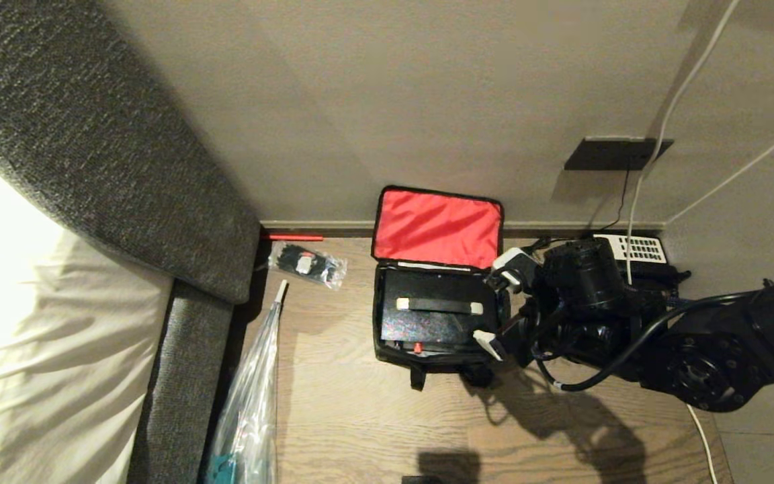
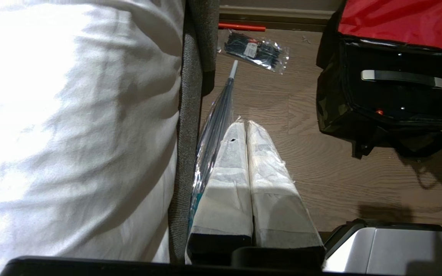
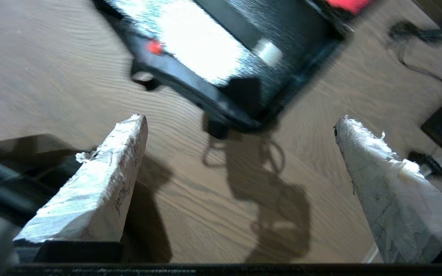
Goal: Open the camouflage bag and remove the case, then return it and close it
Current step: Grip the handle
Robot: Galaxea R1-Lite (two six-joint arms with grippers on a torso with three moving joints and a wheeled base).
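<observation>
Right arm: reached in from the right of the head view, its black jointed links bent low over the wood floor (image 1: 360, 417), ending just beside the right side of the camouflage bag (image 1: 394, 349).
Right gripper (image 1: 502, 304): held at the bag's right edge, pointed toward it; the two white-wrapped fingers (image 3: 102, 180) are spread wide apart, with nothing between them but floor and shadow.
Left gripper (image 2: 246, 132): hung high beside the bed (image 2: 71, 115), well apart from the bag; its two taped fingers are pressed flat together, nothing between them.
Bag position: set on the floor against the wall's skirting, between the bed corner and a black telephone (image 1: 632, 250) with white keys.
Bag orientation: the long axis is laid left to right along the wall; the lid (image 1: 437, 227) is stood up against the wall, its red lining faced outward.
Bag material: soft boxy fabric, black edging, a black strap trailing at the front.
Case (image 1: 434, 319): a flat black rectangular case with a speckled sheen is seen lying inside the open bag, its black handle with pale ends run parallel to the long axis.
Nearby: a clear packet of black cable ties (image 1: 308, 264); a folded clear plastic umbrella (image 1: 252, 396) along the bed.
</observation>
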